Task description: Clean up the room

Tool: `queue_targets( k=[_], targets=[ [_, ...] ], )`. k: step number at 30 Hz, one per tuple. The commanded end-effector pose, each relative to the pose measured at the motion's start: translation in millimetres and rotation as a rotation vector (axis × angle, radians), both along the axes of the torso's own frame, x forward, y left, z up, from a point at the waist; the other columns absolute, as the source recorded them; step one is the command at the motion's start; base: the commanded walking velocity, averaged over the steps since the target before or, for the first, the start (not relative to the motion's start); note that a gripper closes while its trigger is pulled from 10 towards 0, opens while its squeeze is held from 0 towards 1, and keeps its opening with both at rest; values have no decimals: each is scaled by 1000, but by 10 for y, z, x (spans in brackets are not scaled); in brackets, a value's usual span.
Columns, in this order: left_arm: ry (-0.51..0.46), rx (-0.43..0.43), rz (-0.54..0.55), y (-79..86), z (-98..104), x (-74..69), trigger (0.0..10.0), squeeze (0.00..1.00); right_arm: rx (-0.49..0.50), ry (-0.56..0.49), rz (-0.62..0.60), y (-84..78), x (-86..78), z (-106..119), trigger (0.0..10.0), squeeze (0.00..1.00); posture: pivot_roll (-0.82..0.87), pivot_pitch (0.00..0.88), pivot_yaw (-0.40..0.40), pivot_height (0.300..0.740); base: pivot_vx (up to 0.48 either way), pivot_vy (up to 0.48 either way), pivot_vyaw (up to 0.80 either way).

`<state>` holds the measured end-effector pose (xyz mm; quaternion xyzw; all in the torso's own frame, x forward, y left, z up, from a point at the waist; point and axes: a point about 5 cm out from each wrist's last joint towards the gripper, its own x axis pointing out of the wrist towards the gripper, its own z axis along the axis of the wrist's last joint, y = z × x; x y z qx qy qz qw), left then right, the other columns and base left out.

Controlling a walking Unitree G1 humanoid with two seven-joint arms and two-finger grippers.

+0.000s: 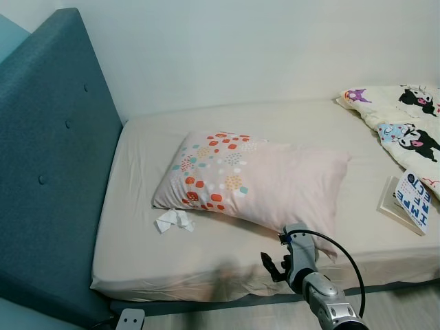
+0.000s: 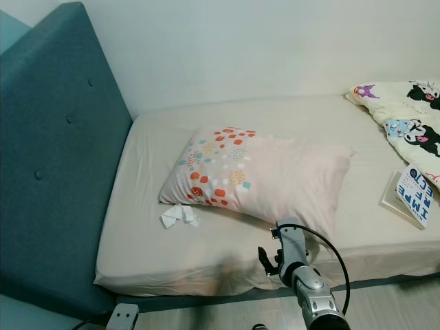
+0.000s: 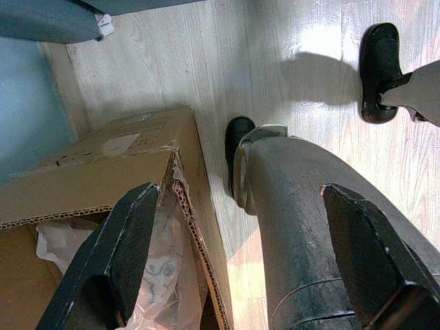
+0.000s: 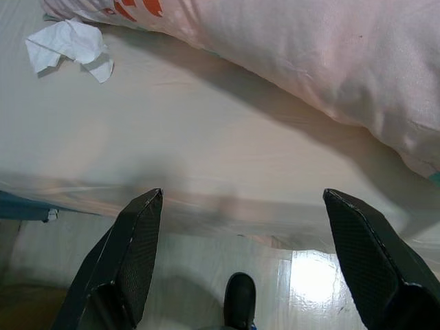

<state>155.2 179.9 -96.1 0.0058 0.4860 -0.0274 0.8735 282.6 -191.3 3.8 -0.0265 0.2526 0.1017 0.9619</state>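
I've got the right gripper (image 4: 240,261) spread wide at the bed's near edge, empty, so next I reach left and forward to the crumpled white tissue (image 1: 173,220) beside the pink dotted pillow (image 1: 254,180), while the left gripper (image 3: 240,268) hangs open over a cardboard box (image 3: 103,179).

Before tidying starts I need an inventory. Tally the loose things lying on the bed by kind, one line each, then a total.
Pale pink pillow with coloured dots: 1
Crumpled white tissue: 1
Cream cartoon-print blanket: 1
Book with a white and blue cover: 1
Total: 4
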Motion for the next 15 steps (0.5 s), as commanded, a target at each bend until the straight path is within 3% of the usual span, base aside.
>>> queue_targets(
  k=[1,15],
  targets=[
    [53,2,-8,6,-55,-138,10000,0,-1,25,-2,10,-31,-44,10000,0,-114,173,-9,740,0,0,0],
    [63,3,-15,-12,-70,-176,10000,0,-3,33,9,12,-41,-57,10000,0,-112,153,-17,740,0,0,0]
  ],
)
